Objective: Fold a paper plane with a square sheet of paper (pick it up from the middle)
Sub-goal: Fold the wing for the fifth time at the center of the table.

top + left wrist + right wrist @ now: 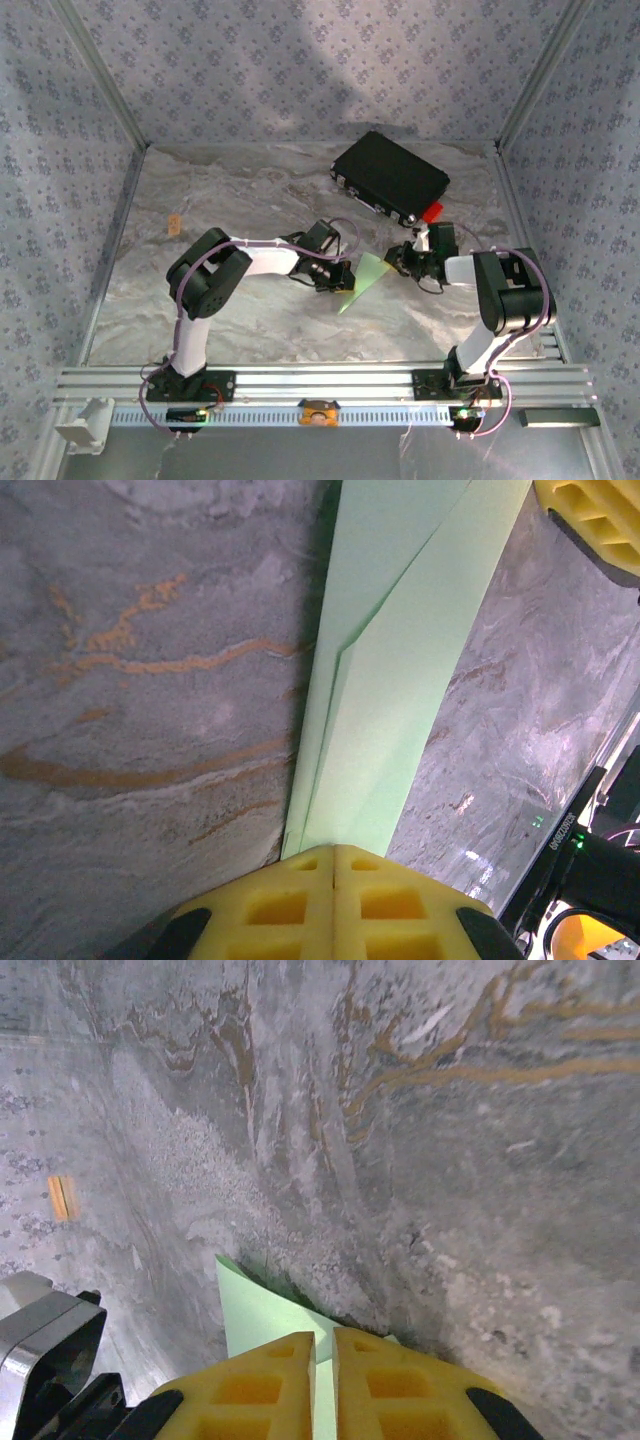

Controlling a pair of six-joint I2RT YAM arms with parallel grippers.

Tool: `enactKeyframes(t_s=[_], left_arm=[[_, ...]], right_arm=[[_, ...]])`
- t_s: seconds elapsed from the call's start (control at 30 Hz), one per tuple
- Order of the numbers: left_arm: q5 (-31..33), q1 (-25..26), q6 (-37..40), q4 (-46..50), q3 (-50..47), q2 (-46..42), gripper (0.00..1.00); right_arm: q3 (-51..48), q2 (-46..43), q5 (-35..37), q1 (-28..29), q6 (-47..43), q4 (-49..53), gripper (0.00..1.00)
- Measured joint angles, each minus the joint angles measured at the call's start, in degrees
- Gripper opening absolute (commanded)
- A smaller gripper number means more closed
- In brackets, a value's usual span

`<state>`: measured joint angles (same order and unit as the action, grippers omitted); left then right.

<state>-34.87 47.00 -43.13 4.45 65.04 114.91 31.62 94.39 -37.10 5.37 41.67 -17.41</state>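
Left wrist: creased green paper (400,680)

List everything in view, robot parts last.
sheet of paper: one, pale green, folded narrow, mid-table between both grippers
black case: one, black, far right of the table
red tab: one, red, at the case's near right corner
small tag: one, orange-tan, left side of the table
table: one, grey marbled with orange veins
rail: one, silver, near edge
left gripper: one, yellow fingers, shut on the sheet of paper
right gripper: one, yellow fingers, slightly open at its other end
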Motion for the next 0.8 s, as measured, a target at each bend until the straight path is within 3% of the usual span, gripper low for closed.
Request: enactKeyframes(t_s=[0.37,0.63,0.8], left_arm=[[0.0,0.0,-0.5,-0.1,0.0,0.0,0.00],[0.0,0.0,-1.0,-0.1,0.0,0.0,0.00],[0.2,0.0,-0.9,0.1,0.1,-0.1,0.00]], right_arm=[[-0.2,-12.4,4.8,1.0,-0.6,5.7,0.14],[-0.9,-8.6,3.7,10.6,0.2,6.2,0.08],[-0.9,-4.6,3.9,12.2,2.3,5.8,0.04]])
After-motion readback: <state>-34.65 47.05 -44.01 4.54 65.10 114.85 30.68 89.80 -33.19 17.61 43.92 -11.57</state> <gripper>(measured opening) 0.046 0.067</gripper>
